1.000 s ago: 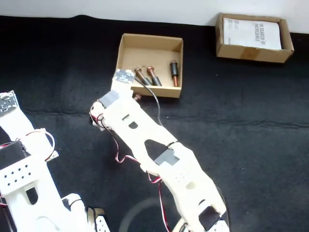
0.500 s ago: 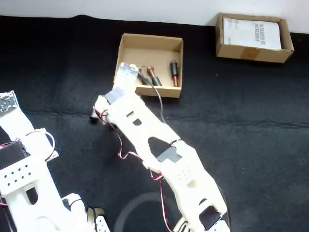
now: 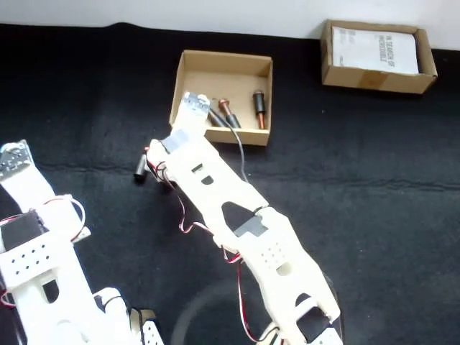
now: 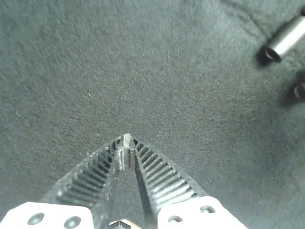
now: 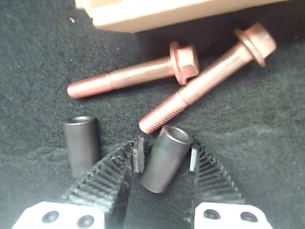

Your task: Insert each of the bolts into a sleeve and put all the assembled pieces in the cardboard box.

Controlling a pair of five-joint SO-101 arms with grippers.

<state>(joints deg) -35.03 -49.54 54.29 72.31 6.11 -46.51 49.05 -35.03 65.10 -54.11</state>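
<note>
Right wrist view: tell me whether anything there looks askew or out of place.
Nothing is damaged or spilled. The sleeve inside the open right gripper lies slanted, not square to it, and one bolt points its threaded end close to that sleeve's mouth. A second bolt and second sleeve lie loose outside the box.

The desk [image 4: 143, 71] is showing a black cloth top, fuzzy and matt, soaking up the light. The bolts [image 5: 128, 76] are gleaming now: coppery metal, smooth on the shank, rough along the thread. The sleeves [image 5: 82, 143] are looking like dark metal, smooth, with a faint shine catching the rims. The cardboard box [image 3: 223, 59] is sitting dull, brown and papery. The right pincer [image 5: 164, 160] and left pincer [image 4: 126, 148] are showing ribbed black plastic fingers [image 5: 112, 174] on white plastic mounts.
</note>
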